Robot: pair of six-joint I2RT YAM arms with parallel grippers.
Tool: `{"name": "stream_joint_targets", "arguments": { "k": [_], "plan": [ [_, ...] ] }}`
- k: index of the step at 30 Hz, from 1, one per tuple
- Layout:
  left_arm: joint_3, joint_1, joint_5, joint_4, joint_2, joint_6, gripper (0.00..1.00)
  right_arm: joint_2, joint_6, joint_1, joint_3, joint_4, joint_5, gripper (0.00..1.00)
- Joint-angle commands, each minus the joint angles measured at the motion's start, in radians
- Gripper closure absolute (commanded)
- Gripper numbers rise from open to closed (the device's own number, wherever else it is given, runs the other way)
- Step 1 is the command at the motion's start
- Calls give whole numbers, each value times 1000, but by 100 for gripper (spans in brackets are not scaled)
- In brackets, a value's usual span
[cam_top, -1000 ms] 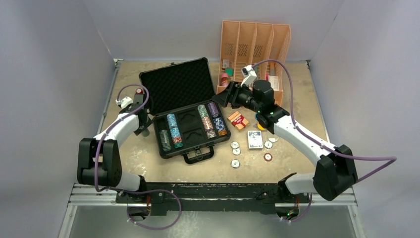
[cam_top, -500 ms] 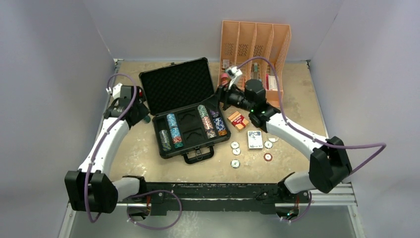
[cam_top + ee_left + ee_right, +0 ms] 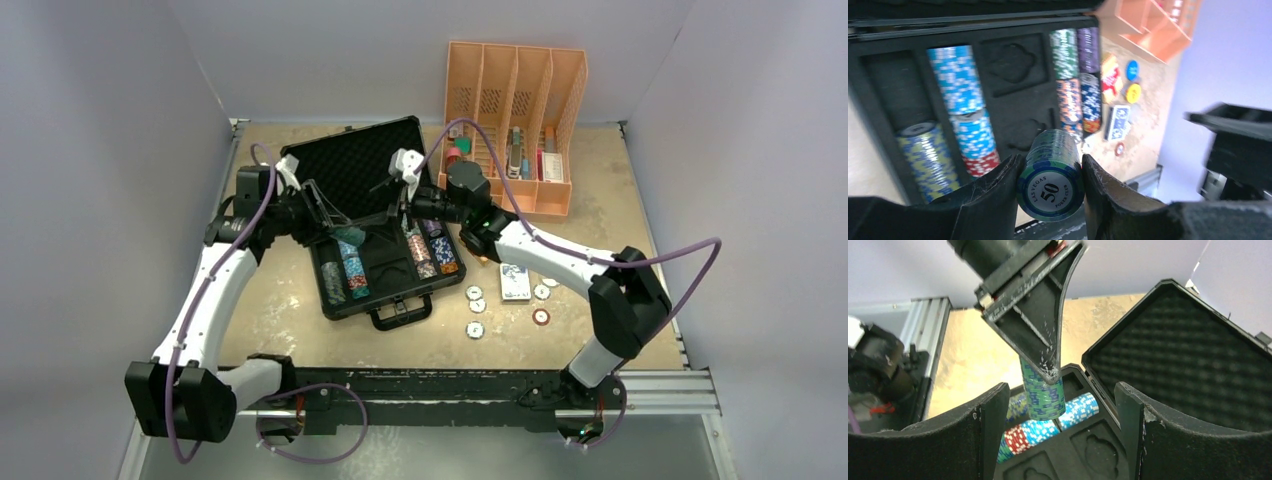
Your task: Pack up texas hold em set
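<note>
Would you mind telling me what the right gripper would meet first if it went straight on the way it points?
Most likely the green chip stack, pinched in the left gripper above the open case. It sits centred ahead of the right gripper, though depth is unclear.

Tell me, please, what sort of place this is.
Likely a robot lab cell: plain walls box in a worn table, with left arm and right arm bolted to a rail at its near edge.
</note>
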Motion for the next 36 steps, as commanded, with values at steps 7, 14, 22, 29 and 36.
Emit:
{"name": "stream_joint_targets", "arguments": {
  "k": [7,14,22,29,36],
  "plan": [
    [-12,-24,241,227,-103,-19,76,26,-296,5,83,-148,-165,20],
    [-15,-24,256,242,-100,-21,76,55,-321,8,92,-195,-200,32],
    [-20,-24,231,233,-88,-1,75,92,-249,14,113,-143,-236,62],
    [-26,-22,158,229,-100,-13,52,77,-140,18,75,-25,-221,90],
    [128,-21,-162,89,-92,85,36,34,43,32,9,83,-96,100]
  ]
}}
